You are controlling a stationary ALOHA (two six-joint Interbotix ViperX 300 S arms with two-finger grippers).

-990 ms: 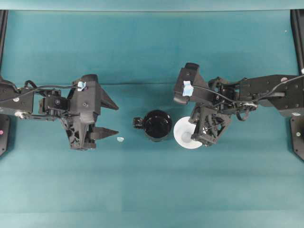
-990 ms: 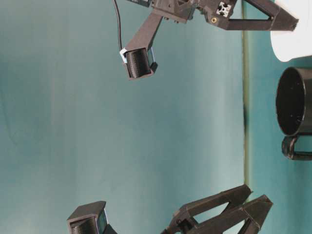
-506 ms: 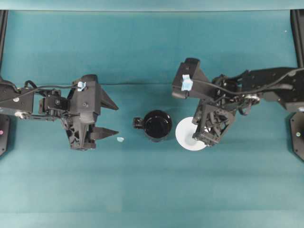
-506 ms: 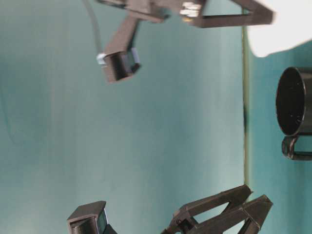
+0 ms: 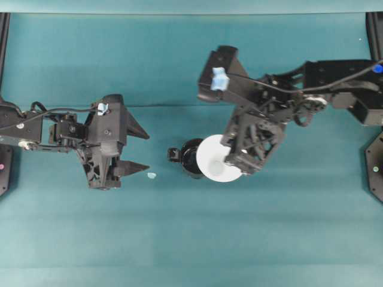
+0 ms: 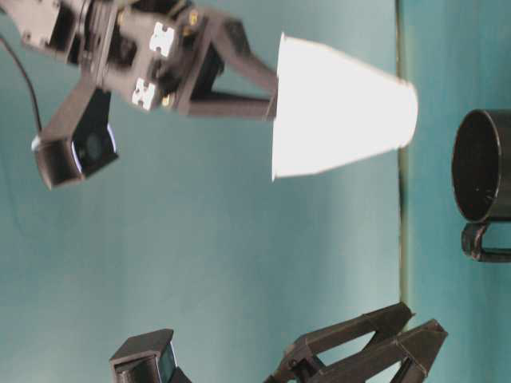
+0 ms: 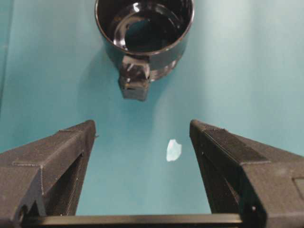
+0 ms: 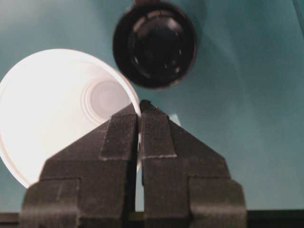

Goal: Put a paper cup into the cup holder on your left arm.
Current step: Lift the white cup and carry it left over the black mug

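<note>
The white paper cup [image 5: 216, 158] hangs in the air above the table, upright, its rim pinched by my right gripper [image 5: 231, 164], which is shut on the cup wall [image 8: 61, 109]. In the overhead view the cup covers the right side of the glossy black cup holder [image 5: 188, 158]. The holder stands on the table with its stub handle toward the left arm [image 7: 161, 66]. From table level the cup [image 6: 339, 108] is lifted, with its small bottom just short of the holder's mouth [image 6: 483, 163]. My left gripper [image 5: 147, 150] rests open left of the holder, nothing between its fingers [image 7: 71, 147].
A tiny pale scrap [image 5: 151, 176] lies on the teal mat just ahead of the left gripper's fingertips [image 7: 174, 150]. The teal table surface [image 5: 191, 239] stretches around both arms. Black frame rails [image 5: 376, 48] run along the side edges.
My right gripper has lifted the paper cup off the table and carried it left, from beside the holder to partly over it. The left arm has not moved.
</note>
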